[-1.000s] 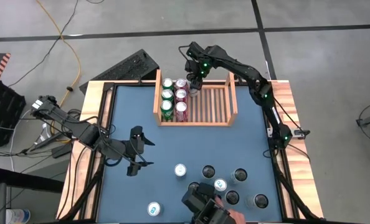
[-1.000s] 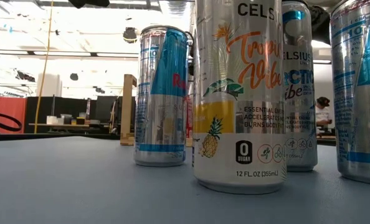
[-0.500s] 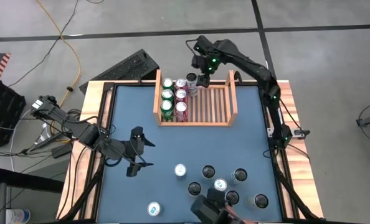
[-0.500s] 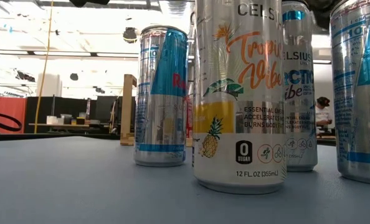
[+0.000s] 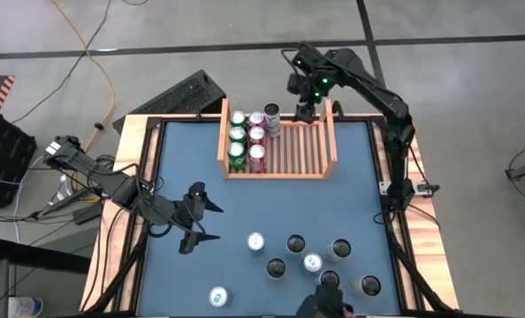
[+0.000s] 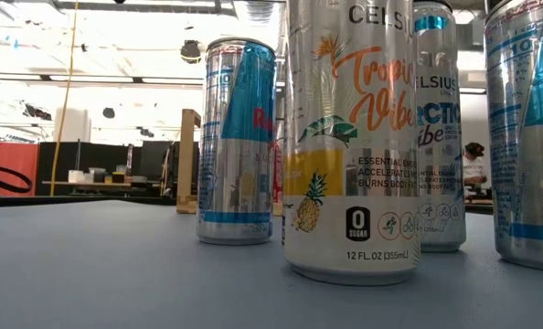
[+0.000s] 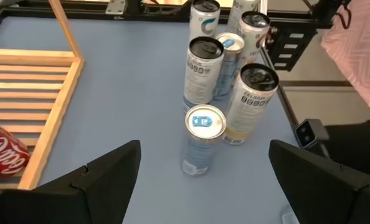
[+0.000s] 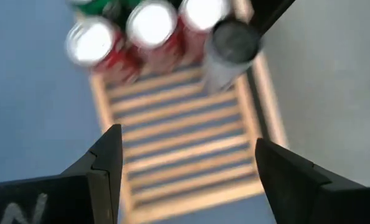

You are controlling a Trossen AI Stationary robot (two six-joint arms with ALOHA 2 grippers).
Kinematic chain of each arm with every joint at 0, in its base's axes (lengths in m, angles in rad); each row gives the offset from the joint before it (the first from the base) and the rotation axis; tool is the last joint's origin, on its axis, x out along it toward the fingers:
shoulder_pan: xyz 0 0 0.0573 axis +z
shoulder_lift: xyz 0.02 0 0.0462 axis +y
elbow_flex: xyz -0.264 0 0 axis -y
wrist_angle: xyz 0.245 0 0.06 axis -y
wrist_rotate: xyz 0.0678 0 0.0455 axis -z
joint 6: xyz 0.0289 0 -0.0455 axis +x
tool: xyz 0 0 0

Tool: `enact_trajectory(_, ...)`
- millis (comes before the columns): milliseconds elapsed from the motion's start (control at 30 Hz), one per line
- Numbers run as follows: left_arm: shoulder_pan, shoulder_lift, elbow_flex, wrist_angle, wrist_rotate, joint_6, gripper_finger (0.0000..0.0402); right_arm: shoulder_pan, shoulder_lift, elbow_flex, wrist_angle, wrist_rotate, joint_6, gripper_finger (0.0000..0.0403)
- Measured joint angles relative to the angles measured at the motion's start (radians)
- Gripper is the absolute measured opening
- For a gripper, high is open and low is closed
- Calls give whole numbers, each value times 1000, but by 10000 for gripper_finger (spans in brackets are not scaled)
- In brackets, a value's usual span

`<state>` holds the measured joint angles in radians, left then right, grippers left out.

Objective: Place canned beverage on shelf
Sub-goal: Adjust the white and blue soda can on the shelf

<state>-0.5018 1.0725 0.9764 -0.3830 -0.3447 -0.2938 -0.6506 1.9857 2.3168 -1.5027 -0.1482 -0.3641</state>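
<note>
The right gripper (image 5: 308, 112) has pulled up and away from the light-wood slatted shelf (image 5: 298, 150): a second ago it stood over the silver can with a dark top (image 5: 272, 118) in the shelf's back row, and now it hangs above the shelf's back right corner, its fingers spread wide and holding nothing. That can stands upright in the shelf, just beside the red cans (image 5: 256, 134) and the green cans (image 5: 237, 137), which fill the left end in two rows. In the right wrist view the silver can (image 8: 232, 51) sits apart from the fingers (image 8: 104, 165).

The left gripper (image 5: 198, 219) waits over the blue counter (image 5: 351, 194) near the left side, fingers wide and empty, much as before. A cluster of loose cans (image 5: 311, 261) stands at the counter's front. The dark shape at the front edge (image 5: 326, 306) has drawn back and shows less than before.
</note>
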Motion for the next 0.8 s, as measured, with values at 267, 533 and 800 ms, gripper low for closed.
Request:
enact_trajectory(267,0,0,0,17,0,-16,341,80,-129,-70,-66,-164,102,270)
enact_trajectory(533,-19,1,0,12,8,22,341,405,-354,-266,-66,-35,404,270)
enact_trajectory(800,-21,1,0,16,7,72,341,804,-429,-505,106,227,658,270)
